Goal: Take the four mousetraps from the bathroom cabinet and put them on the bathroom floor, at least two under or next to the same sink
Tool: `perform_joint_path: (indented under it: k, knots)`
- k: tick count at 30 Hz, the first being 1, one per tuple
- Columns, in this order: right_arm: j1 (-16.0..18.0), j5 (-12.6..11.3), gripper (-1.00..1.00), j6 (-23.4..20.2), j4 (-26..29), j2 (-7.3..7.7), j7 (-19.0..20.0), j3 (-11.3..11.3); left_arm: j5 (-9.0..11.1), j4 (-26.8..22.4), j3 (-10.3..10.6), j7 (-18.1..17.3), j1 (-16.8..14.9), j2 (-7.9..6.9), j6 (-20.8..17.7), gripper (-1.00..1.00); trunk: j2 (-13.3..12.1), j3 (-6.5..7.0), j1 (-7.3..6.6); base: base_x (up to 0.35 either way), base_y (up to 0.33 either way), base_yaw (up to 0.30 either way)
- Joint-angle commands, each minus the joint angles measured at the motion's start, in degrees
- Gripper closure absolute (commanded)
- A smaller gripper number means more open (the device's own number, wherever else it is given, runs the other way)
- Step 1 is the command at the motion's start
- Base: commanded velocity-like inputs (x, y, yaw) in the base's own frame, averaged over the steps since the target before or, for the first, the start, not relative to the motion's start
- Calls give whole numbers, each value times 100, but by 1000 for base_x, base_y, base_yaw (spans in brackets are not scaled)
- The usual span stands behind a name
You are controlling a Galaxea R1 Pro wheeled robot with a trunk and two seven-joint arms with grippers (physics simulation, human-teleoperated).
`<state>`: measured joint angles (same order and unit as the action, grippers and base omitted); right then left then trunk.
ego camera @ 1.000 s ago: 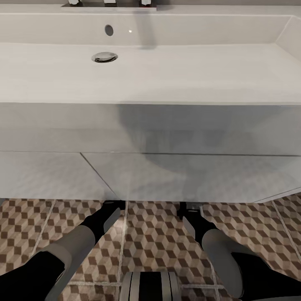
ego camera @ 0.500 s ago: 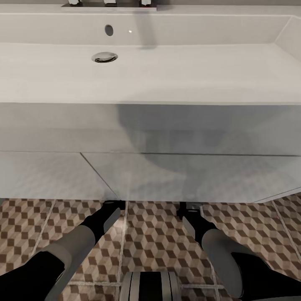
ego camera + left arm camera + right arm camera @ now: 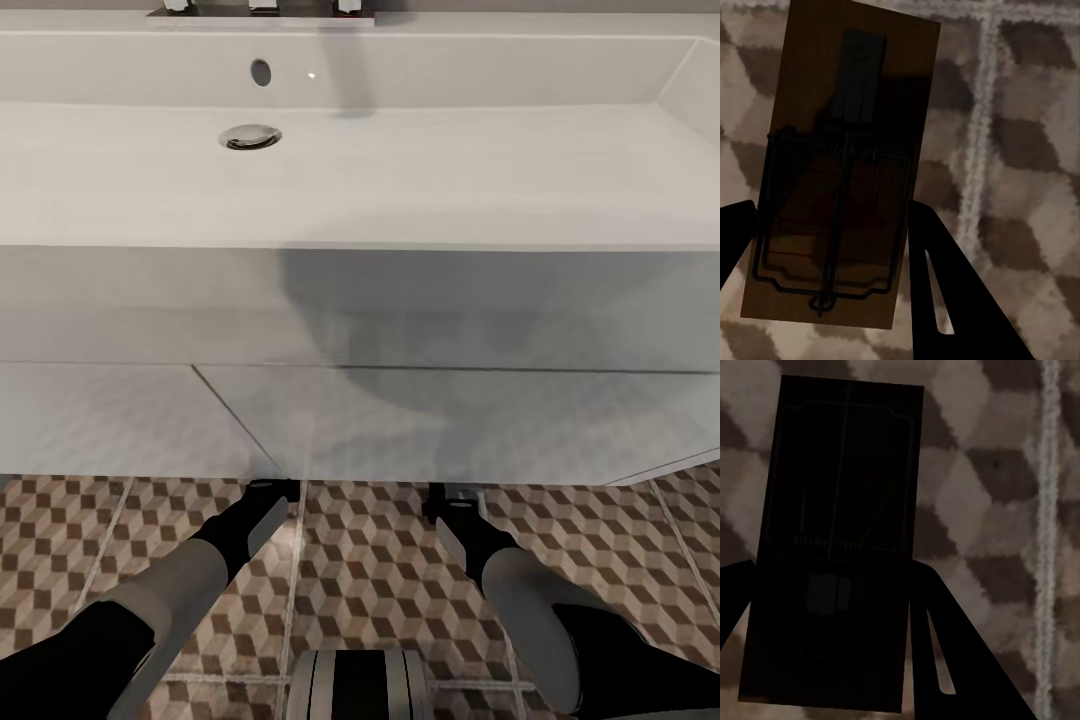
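1. Mousetraps sit one between each gripper's fingers: the left trap [image 3: 844,172] in the left wrist view, the right trap [image 3: 832,547] in the right wrist view.
2. The left trap is a flat brown wooden slab, a long rectangle, with a dark metal plate along its middle at one end and a thin dark wire frame looped over the other half (a coil crosses it midway).
3. The right trap has the same shape but lies in deep shadow, nearly black; faint wire lines and a small paler square are all that can be made out.
4. The left gripper [image 3: 832,285] has its two dark fingers on either long edge of the left trap, clasping it.
5. The right gripper [image 3: 832,645] likewise has a finger at each long edge of the right trap, clamped on it.
6. Behind both traps is the floor [image 3: 370,570], tiles of brown, beige and tan cubes with pale grout; whether the traps touch it I cannot tell.
7. In the head view both arms reach down and forward, their tips at the foot of the white vanity [image 3: 400,420], the left arm at left, the right at right.
8. The sink [image 3: 400,170], wide, white and shallow, tops the vanity, with a chrome drain [image 3: 250,137] left of centre.
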<state>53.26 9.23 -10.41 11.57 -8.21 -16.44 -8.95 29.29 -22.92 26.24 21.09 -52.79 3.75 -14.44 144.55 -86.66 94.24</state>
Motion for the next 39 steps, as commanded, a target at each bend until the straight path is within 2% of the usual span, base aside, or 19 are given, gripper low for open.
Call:
perform_joint_path:
  k: [1, 15, 20, 28, 31, 39]
  knots:
    - [0, 41, 100, -33, 12, -5, -1, -40, 42, -11, 48, 44, -3, -5, -24, 100, 1, -3, -1, 0, 0, 0]
    - [14, 29, 100, -41, 1, 24, 329, -36, 42, -11, 48, 44, -3, -5, -24, 100, 1, -3, -1, 0, 0, 0]
    - [95, 26, 100, -71, -49, 37, 679, -36, 42, -11, 48, 44, -3, -5, -24, 100, 1, -3, -1, 0, 0, 0]
    - [123, 33, 100, -78, -66, 41, 728, -40, 42, -11, 48, 41, -3, -5, -24, 100, 1, -3, -1, 0, 0, 0]
    - [124, 41, 100, -76, -67, 41, 729, -42, 42, -11, 48, 38, -3, -5, -24, 100, 5, -70, 7, 0, 0, 0]
    - [124, 44, 100, -76, -59, 47, 728, -45, 42, -11, 48, 43, -3, -5, -24, 100, 5, -70, 7, 0, 0, 0]
